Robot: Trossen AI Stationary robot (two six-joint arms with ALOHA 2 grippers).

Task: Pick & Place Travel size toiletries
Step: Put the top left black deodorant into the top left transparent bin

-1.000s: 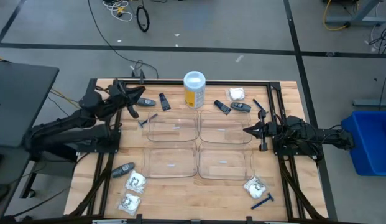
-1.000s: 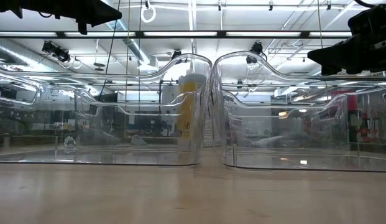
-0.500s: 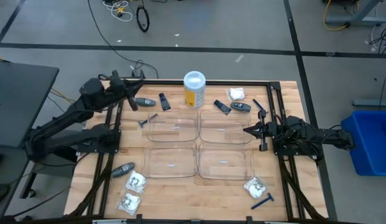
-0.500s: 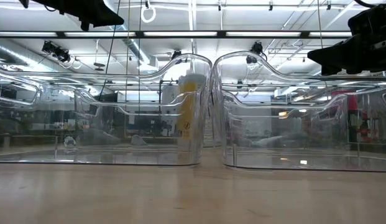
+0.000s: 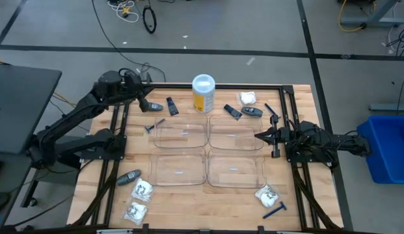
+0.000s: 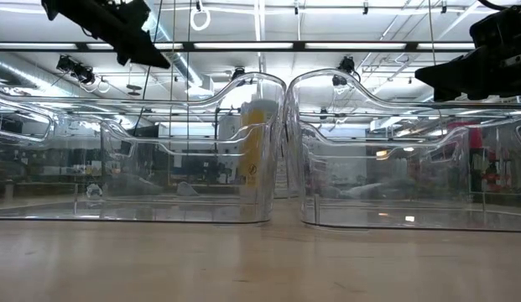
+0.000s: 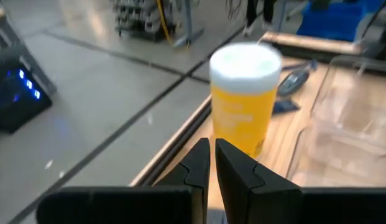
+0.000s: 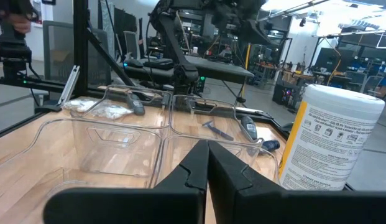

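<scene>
the left gripper (image 5: 144,99) is held raised near the tall yellow white-lidded canister (image 5: 203,94), fingers pressed together; the right gripper (image 5: 257,136), likewise closed, is held beside the clear plastic rectangular trays (image 5: 235,134).

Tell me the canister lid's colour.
White, over a yellow body; the canister shows best in the left wrist view.

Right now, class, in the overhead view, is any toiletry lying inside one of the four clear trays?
No: the four clear trays hold nothing, and the razors and packets lie on the table around them.
</scene>
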